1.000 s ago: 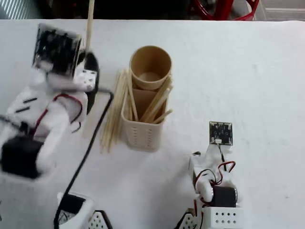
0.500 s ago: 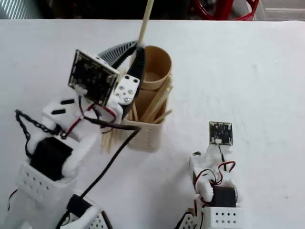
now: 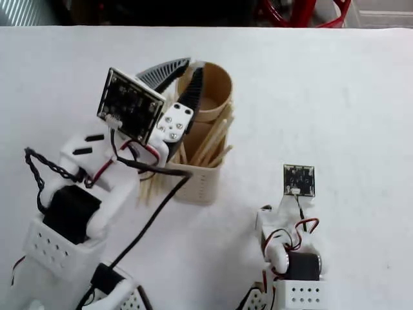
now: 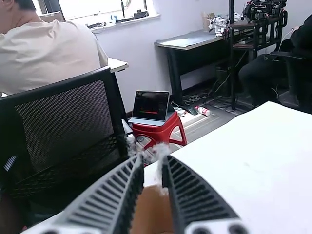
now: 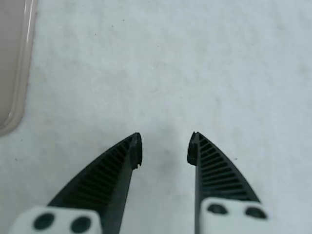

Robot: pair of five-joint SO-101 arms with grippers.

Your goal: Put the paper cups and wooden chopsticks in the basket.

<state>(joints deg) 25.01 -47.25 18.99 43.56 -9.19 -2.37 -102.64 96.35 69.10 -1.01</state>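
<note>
While hovering over the cup [image 3: 205, 87] in the basket [image 3: 193, 184] among chopsticks [image 3: 216, 139], holding left gripper [image 3: 195, 64] barely parted and empty — with loose chopsticks [image 3: 146, 189] lying beside — and hanging right gripper [image 5: 165, 146] spread, empty, above table [image 5: 219, 58].

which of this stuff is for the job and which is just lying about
For the job: basket, paper cup, wooden chopsticks.
Just lying about: laptop, red stool, black mesh chair.
</note>
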